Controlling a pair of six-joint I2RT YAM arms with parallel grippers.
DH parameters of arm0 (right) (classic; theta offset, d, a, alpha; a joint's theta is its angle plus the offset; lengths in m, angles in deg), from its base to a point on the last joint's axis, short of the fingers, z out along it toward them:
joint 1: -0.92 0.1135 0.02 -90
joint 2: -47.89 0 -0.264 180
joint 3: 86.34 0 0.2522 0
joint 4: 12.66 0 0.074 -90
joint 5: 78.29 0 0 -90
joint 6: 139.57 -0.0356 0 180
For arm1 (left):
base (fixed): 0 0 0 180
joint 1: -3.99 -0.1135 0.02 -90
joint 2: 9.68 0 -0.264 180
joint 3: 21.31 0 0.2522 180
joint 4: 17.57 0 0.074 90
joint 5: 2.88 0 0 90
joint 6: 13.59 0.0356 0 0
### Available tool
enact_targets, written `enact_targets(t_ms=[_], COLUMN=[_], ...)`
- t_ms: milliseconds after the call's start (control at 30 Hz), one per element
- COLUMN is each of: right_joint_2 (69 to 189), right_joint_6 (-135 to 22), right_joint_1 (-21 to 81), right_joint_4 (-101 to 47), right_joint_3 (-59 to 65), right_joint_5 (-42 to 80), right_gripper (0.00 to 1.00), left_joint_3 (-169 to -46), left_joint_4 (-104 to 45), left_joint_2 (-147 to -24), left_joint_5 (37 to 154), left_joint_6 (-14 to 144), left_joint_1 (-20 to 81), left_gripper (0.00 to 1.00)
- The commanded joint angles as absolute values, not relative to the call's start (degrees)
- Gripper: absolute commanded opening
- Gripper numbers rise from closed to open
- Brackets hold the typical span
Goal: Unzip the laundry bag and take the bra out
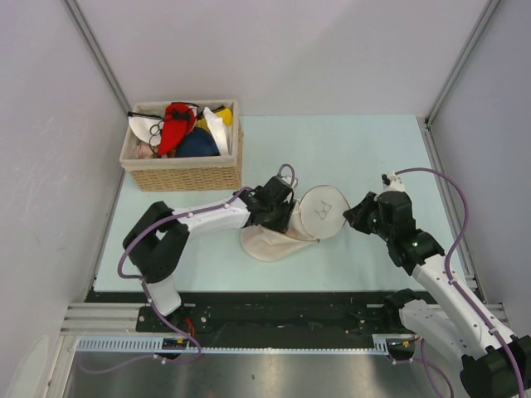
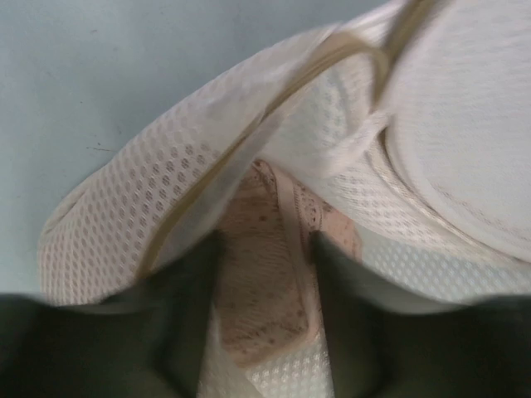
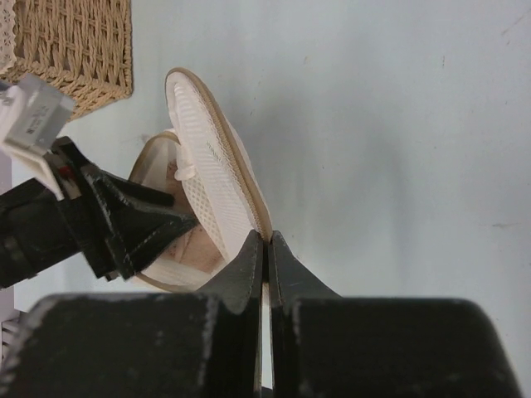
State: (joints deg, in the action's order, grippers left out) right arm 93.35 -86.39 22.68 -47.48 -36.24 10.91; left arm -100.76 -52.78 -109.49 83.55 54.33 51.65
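1. Laundry bag (image 1: 319,214), top view: it lies mid-table (image 1: 365,157), already unzipped, its round lid tipped up on edge and the soft body slumped beside it. The left gripper (image 1: 286,217) is pushed into the mouth from the left. The right gripper (image 1: 353,217) meets the lid's far rim. A wicker basket (image 1: 187,176) of assorted bras stands well apart at the back left.

2. Left wrist view: between the mesh walls of the laundry bag (image 2: 166,191) sits a pale pink lace piece with a thin strap, most likely the bra (image 2: 257,290), though the blur is heavy. The left jaws stand on either side of it; whether they already pinch it I cannot tell.

3. Right wrist view: the right jaws are pressed together on the lid (image 3: 211,166) at its tan-trimmed rim, holding it upright.

4. Step in hand, as I judge it: unzipping is done and extraction is starting. The next move calls for a firm pinch on the lace, then a slow pull out through the opening while the right arm keeps the bag pinned open, so bag and strap don't come along.
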Motion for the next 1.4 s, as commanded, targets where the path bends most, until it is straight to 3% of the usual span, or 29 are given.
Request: enact_targets(t_ms=[0,33,100,133,367,533,767,1133,1367], right_joint_2=[92.63,92.37,91.93,91.75,93.07,95.18,99.39,102.64,107.31], right_joint_6=[-85.96,-85.87,-85.61,-85.52,-84.02,-85.16,-87.53,-91.84,-92.46], right_joint_1=[22.28,22.28,21.84,21.49,17.80,19.20,23.77,26.23,26.59], right_joint_4=[-45.58,-45.75,-46.19,-46.63,-48.39,-45.85,-41.63,-34.16,-31.96], right_joint_3=[-35.75,-35.75,-35.75,-35.75,-35.75,-35.75,-35.75,-35.58,-38.12], right_joint_5=[9.69,9.60,9.51,9.42,11.00,13.82,14.34,18.38,19.70], right_gripper=[0.00,0.00,0.00,0.00,0.00,0.00,0.00,0.00,0.00], left_joint_3=[-103.00,-104.40,-106.16,-108.09,-114.25,-113.82,-115.22,-118.56,-129.88], left_joint_4=[-53.48,-54.00,-56.72,-57.86,-58.14,-51.03,-40.39,-35.90,-38.97], left_joint_2=[-113.56,-114.18,-113.57,-112.96,-96.63,-92.74,-94.23,-104.77,-106.63], left_joint_5=[81.67,81.32,79.57,79.04,84.56,99.31,115.76,120.60,122.63], left_joint_6=[54.00,54.26,54.61,55.14,56.90,53.92,45.14,39.85,40.11], left_joint_1=[51.63,51.63,51.63,51.54,50.75,46.45,44.25,49.95,50.84], left_gripper=[0.34,0.16,0.02,0.00,0.00,0.00,0.00,0.00,0.00])
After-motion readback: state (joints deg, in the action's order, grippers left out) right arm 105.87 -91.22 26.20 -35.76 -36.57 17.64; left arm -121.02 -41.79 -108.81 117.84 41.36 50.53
